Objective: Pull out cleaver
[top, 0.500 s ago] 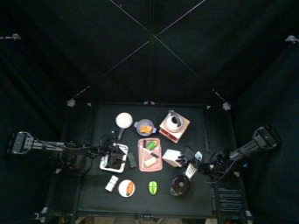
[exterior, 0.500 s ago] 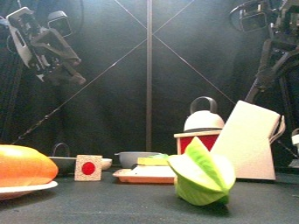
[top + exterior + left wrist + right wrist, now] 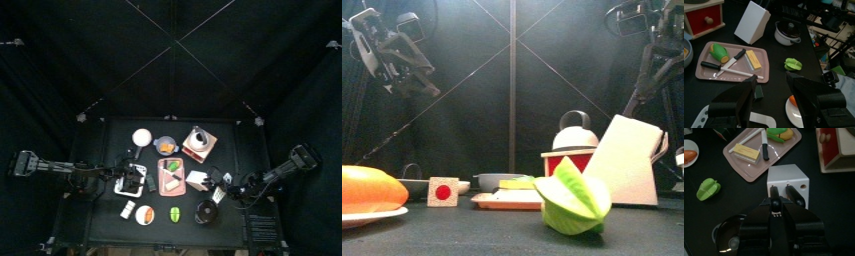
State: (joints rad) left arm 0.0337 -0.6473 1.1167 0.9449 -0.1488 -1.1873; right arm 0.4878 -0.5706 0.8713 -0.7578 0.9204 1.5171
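Observation:
A white knife block [image 3: 787,179] stands at the table's right front; it also shows in the top view [image 3: 197,178] and the front view [image 3: 628,160]. Two black handles stick out of it. The cleaver's handle [image 3: 773,192] is the one in line with my right gripper [image 3: 774,208], whose jaws stand partly open at its end. The blade is hidden in the block. My left gripper [image 3: 771,95] is open and empty, hovering over the table left of the pink tray [image 3: 704,75].
The pink tray [image 3: 171,177] holds a knife [image 3: 732,56], a butter block and an ear of corn in a green husk. A green star fruit [image 3: 572,200], a black pot [image 3: 787,33], a red drawer box [image 3: 569,158] and a carrot on a plate [image 3: 366,190] stand around.

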